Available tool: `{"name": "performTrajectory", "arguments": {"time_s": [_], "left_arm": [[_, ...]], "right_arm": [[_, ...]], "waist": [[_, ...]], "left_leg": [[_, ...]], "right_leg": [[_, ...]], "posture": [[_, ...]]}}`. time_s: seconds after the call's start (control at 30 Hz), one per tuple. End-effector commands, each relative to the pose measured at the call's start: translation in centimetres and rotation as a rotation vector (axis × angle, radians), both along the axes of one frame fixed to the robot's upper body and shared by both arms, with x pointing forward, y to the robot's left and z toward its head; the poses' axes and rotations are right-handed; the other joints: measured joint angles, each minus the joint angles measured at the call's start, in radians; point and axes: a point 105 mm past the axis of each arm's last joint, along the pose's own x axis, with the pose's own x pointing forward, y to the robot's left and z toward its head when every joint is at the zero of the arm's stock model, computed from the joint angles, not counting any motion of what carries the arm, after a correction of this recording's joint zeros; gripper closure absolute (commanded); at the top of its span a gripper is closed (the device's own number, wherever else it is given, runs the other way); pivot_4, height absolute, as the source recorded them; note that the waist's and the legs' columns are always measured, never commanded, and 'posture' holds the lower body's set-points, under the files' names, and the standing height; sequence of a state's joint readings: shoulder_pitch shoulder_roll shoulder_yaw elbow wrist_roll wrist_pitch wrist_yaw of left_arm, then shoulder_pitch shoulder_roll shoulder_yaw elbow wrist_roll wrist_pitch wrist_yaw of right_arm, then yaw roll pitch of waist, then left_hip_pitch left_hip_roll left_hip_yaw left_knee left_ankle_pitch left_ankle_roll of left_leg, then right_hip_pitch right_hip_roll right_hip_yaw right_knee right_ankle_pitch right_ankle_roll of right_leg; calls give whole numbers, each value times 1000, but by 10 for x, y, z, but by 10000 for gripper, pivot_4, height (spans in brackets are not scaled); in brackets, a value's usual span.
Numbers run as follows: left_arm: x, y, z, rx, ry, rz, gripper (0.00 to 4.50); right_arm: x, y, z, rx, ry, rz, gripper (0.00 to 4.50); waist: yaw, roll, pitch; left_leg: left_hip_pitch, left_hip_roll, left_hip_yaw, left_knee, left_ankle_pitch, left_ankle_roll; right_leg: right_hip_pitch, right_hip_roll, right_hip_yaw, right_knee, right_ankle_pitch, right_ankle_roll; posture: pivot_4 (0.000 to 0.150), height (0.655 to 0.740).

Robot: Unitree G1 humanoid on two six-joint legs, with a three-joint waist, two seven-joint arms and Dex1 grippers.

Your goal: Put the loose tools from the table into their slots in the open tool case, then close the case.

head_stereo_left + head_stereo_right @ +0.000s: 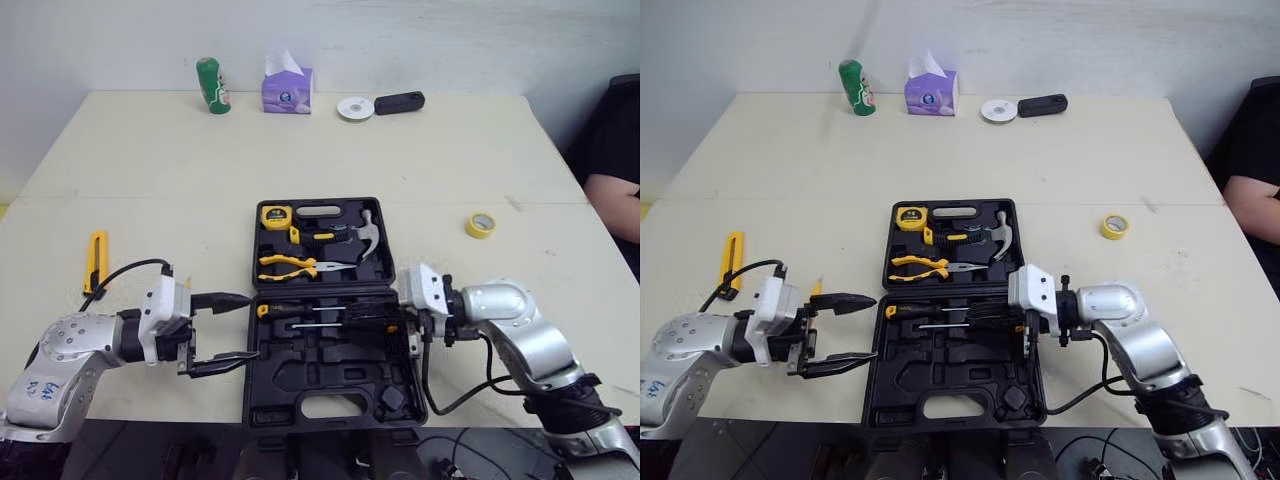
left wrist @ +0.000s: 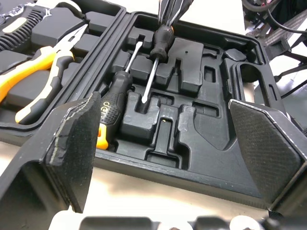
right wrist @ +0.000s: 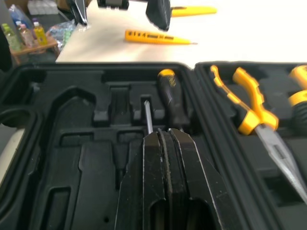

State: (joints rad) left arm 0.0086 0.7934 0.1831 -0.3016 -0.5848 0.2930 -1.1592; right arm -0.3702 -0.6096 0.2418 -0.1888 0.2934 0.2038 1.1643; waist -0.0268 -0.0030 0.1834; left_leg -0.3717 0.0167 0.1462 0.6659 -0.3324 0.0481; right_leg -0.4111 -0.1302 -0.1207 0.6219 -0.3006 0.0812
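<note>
I see the tool case (image 1: 340, 372) lying open, black moulded plastic with angular recessed slots. Over its near half my right gripper (image 3: 164, 139) is shut and empty beside a screwdriver (image 2: 154, 62) with a slim steel shaft and a ribbed black handle. The shaft lies beside a black-and-yellow-handled screwdriver (image 2: 111, 103) seated in its slot. My left gripper (image 1: 252, 326) hovers at the case's left edge, spread wide and empty, its pads (image 2: 79, 143) coarse-textured. A yellow utility knife (image 1: 96, 260) lies loose, well left of the case.
</note>
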Motion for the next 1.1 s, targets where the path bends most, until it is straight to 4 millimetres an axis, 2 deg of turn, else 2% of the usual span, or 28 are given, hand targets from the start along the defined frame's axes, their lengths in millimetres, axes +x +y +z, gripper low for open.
{"name": "performTrajectory", "arguments": {"time_s": [0.03,0.23,0.77,0.93,1.1], "left_arm": [[-3,0,0,26,-10,-19,0],[-3,3,1,31,-13,-10,0],[-2,9,-3,75,-35,42,0],[-3,11,-3,80,-37,49,0],[-2,11,-1,85,-46,54,0]], "right_arm": [[5,-1,-4,-28,-1,-18,44741],[4,3,-15,-23,40,-5,44741],[6,-13,-72,-208,244,-105,44741],[14,-5,-72,-231,219,-143,44741],[10,-1,-73,-233,218,-110,44741]], "waist": [[0,0,0],[-1,0,0],[-2,-7,-6],[-4,-9,-9],[-1,-9,-10]], "left_leg": [[0,0,0,0,0,0],[0,0,0,0,0,0],[4,0,-1,0,0,-1],[5,1,-1,-1,-3,-7],[6,1,-1,-1,-3,-8]], "right_leg": [[0,0,0,0,0,0],[0,0,0,0,0,0],[3,0,0,0,0,0],[3,0,1,1,0,0],[3,0,1,2,0,-1]], "posture": [[1500,7400],[1500,7400],[1500,7400],[1500,7400],[1500,7400]]}}
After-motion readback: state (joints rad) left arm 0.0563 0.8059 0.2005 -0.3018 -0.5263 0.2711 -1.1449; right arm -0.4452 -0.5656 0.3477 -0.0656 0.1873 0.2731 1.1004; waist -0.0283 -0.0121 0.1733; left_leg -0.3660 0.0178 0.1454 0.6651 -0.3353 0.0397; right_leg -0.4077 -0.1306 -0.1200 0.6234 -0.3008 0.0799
